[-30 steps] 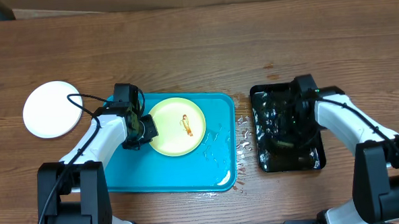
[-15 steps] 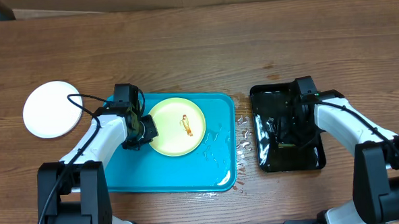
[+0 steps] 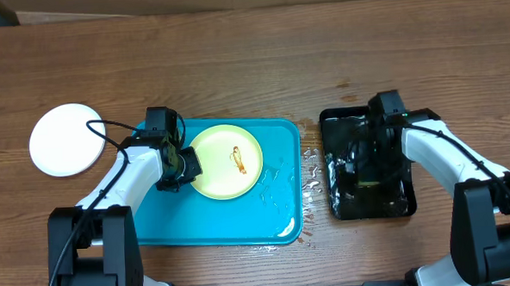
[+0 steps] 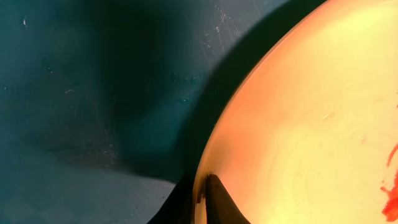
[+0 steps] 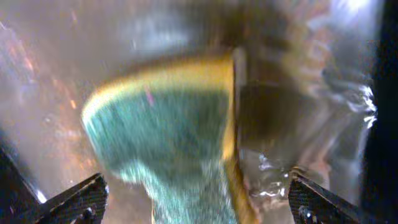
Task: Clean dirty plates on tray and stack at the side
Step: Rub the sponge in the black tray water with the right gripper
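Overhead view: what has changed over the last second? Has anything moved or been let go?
The right end effector shifted slightly away from the robot over the black tray. It stands open over the sponge, not gripping it. Unchanged: the left end effector still pinches the rim of the yellow plate on the blue tray. The white plate lies beside the tray.
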